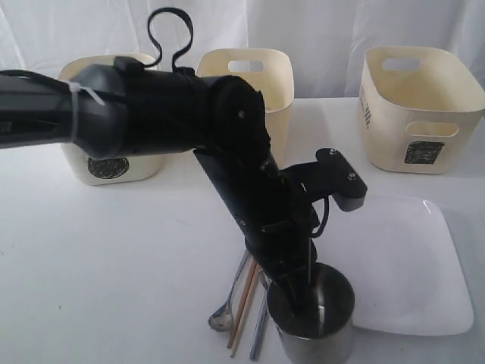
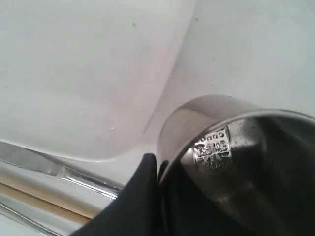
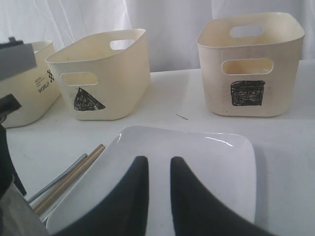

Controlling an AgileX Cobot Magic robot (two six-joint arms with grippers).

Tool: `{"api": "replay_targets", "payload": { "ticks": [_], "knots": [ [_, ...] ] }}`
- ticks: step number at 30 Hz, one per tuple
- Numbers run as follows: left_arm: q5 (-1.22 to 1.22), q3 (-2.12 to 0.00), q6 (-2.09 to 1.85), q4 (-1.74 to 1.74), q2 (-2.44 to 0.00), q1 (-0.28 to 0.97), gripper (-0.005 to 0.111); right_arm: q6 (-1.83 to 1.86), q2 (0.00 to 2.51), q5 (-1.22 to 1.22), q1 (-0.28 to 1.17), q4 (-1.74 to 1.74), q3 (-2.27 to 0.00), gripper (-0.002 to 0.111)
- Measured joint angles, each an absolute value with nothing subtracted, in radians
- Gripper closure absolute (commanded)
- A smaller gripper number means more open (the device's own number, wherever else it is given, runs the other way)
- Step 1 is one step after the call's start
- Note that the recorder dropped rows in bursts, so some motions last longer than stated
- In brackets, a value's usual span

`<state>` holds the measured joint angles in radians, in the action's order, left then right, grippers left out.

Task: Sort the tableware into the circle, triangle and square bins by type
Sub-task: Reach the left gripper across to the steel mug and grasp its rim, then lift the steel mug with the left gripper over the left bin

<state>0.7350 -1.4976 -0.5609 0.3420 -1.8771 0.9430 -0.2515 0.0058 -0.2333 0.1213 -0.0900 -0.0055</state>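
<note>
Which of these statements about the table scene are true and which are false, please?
The left claw has one finger inside the steel mug. True.
The white square plate lies in the square bin. False: it lies on the table.
The chopsticks lie beside the mug. True.
The right claw grips the plate. False: its fingers stand apart over the plate, gripping nothing.
</note>
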Motion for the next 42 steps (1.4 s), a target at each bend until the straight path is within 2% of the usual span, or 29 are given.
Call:
{"api": "replay_targets", "payload": {
  "ticks": [4, 9, 16, 24, 34, 42],
  "knots": [
    [0.746, -1.498, -0.561, 0.342, -1.811, 0.927, 0.107, -0.252, 0.006, -0.233, 0.121, -0.090, -0.006, 0.092],
    [0.715, -1.498, -0.561, 0.320, -1.718, 0.829, 0.107, -0.252, 0.006, -0.233, 0.121, -0.090, -0.006, 0.092],
    [0.645, -1.498, -0.537, 0.291, -1.630, 0.599, 0.107, -0.252, 0.006, -0.233, 0.121, -0.090, -0.006, 0.092],
    [0.413, -1.498, -0.522, 0.267, -1.596, 0.368, 0.107, -0.252, 0.006, -0.233, 0.121, -0.090, -0.006, 0.092],
    [0.014, -1.498, -0.517, 0.267, -1.663, 0.234, 0.107, -0.252, 0.006, -0.233, 0.121, -0.090, -0.006, 0.092],
    [-0.064, -1.498, -0.531, 0.267, -1.814, 0.190, 0.107, -0.252, 0.006, -0.233, 0.121, -0.090, -0.006, 0.092]
  ]
}}
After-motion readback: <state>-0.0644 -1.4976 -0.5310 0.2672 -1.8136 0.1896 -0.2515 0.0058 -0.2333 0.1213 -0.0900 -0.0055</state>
